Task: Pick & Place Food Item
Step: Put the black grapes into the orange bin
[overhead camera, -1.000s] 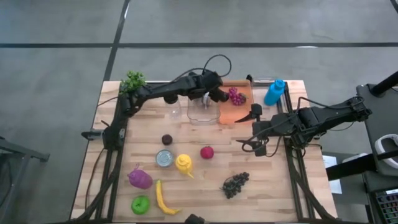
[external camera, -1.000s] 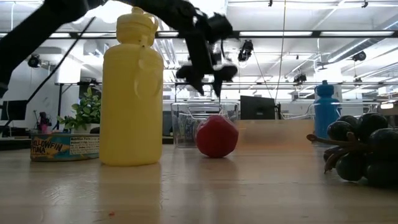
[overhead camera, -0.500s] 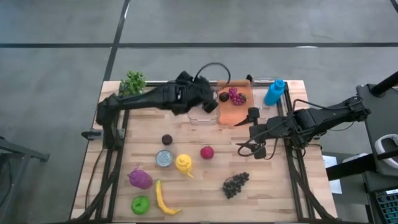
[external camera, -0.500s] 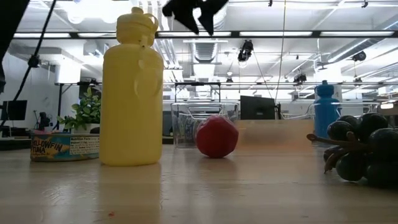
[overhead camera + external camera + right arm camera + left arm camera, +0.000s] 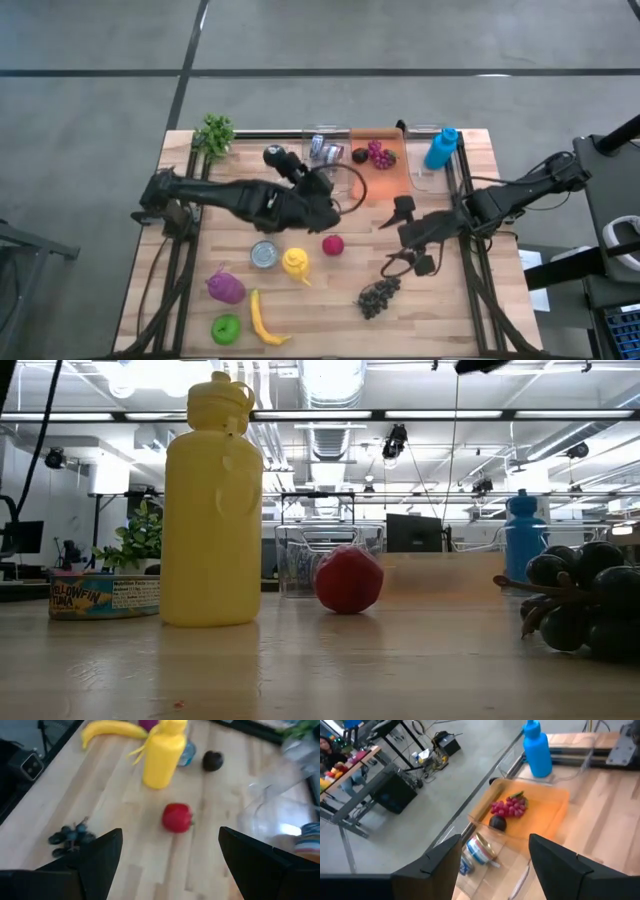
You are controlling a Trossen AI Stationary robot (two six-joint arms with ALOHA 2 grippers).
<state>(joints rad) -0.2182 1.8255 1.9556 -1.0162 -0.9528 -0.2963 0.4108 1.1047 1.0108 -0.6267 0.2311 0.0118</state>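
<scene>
A red round fruit (image 5: pixel 333 244) sits on the table's middle, also in the low view (image 5: pixel 348 578) and the right wrist view (image 5: pixel 177 817). My right gripper (image 5: pixel 395 252) hangs open to its right, above the table (image 5: pixel 170 832). My left gripper (image 5: pixel 335 202) is open and empty over the table's middle, raised, facing the orange cutting board (image 5: pixel 530 812). On that board lie red grapes (image 5: pixel 509 807) and a dark fruit (image 5: pixel 497 822). A clear container (image 5: pixel 328 150) beside it holds two cans (image 5: pixel 481 851).
Yellow bottle (image 5: pixel 295 263), tuna can (image 5: pixel 264 254), dark plum (image 5: pixel 213 761), purple item (image 5: pixel 225 288), green fruit (image 5: pixel 227 328) and banana (image 5: pixel 262 318) crowd the near left. Dark grapes (image 5: pixel 378 296) lie near right. Blue bottle (image 5: pixel 440 148) and plant (image 5: pixel 214 132) stand at the far edge.
My left gripper has drawn back from the clear container toward the table's middle and risen out of the low view. My right gripper has moved toward the near edge, closer to the red fruit and the dark grapes. The things on the table have stayed put.
</scene>
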